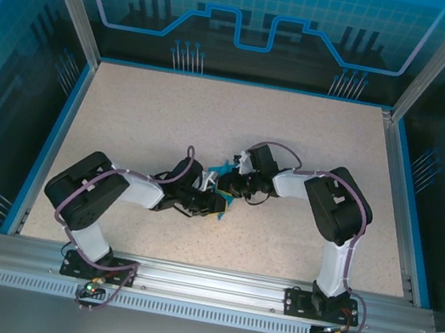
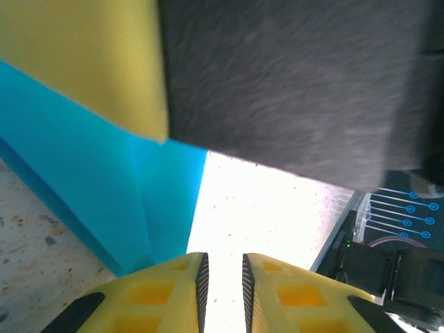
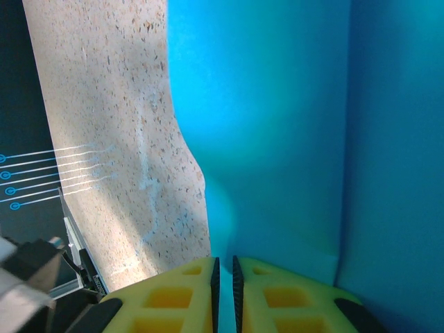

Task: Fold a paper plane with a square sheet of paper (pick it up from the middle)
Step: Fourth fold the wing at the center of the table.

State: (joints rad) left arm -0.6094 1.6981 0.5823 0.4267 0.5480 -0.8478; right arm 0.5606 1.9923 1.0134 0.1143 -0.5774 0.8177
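The teal sheet of paper is at the table's middle, creased and lifted between my two grippers. Whether it has the shape of a paper plane I cannot tell. My right gripper is shut on the paper. In the right wrist view the paper runs down between the right gripper jaws and has a fold line at the right. My left gripper meets it from the left. In the left wrist view the left gripper jaws stand slightly apart over bare table, with the paper just left of them.
The speckled table stretches out behind and to both sides of the arms. An aluminium rail runs along the near edge, and blue-lit walls enclose the back and sides. The right arm's yellow finger and dark body hang close above my left gripper.
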